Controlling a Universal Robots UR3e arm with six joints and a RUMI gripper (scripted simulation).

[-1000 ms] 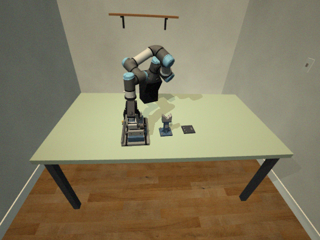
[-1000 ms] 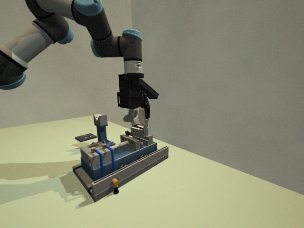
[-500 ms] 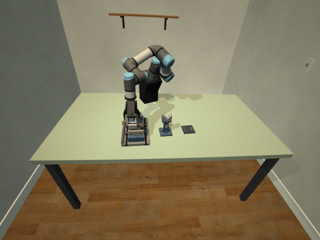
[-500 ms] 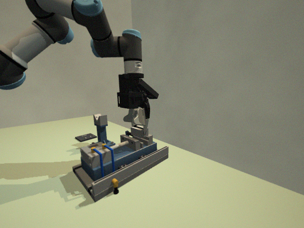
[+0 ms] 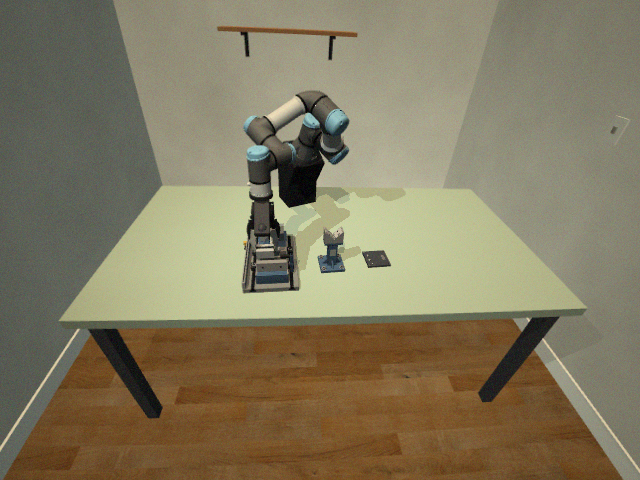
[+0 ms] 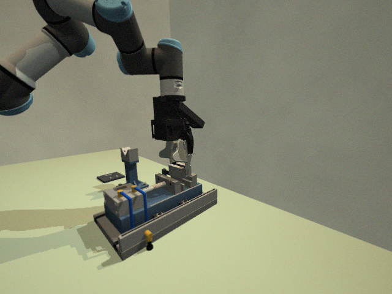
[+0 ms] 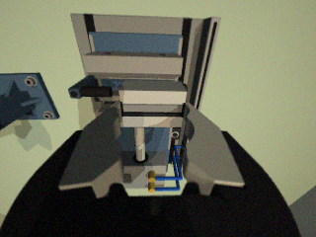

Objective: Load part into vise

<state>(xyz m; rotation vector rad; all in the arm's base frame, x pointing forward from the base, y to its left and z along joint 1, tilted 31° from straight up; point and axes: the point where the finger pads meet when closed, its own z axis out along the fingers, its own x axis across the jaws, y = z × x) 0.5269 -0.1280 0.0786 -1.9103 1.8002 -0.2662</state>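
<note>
Table (image 5: 413, 289) (image 6: 269, 240) (image 7: 267, 64) under vise (image 5: 296, 273) (image 6: 177, 212) (image 7: 91, 66). Gripper (image 5: 264, 242) (image 6: 179, 166) (image 7: 152, 102) above vise, clamped on part (image 5: 264, 253) (image 6: 177, 171) (image 7: 153, 95). V-block (image 5: 333, 236) (image 6: 129, 155) (image 7: 30, 99) beside vise, top cut off in wrist view. Infeed plate (image 5: 376, 258) (image 6: 110, 177) bare, beyond V-block from vise. Part between vise jaws in plan; underside, bars hidden, seating unclear. Work stop (image 5: 285, 252) (image 6: 165, 171) (image 7: 96, 92) near part's end; contact unclear. Blue hoses (image 6: 130, 209) (image 7: 168, 179) at vise's cylinder end.

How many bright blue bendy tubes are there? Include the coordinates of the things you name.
2. Both blue air hoses (image 6: 130, 209) (image 7: 168, 178) run from the yellow fittings (image 6: 120, 192) (image 7: 151, 176) down the air cylinder's side. Others could be hidden behind it.
</note>
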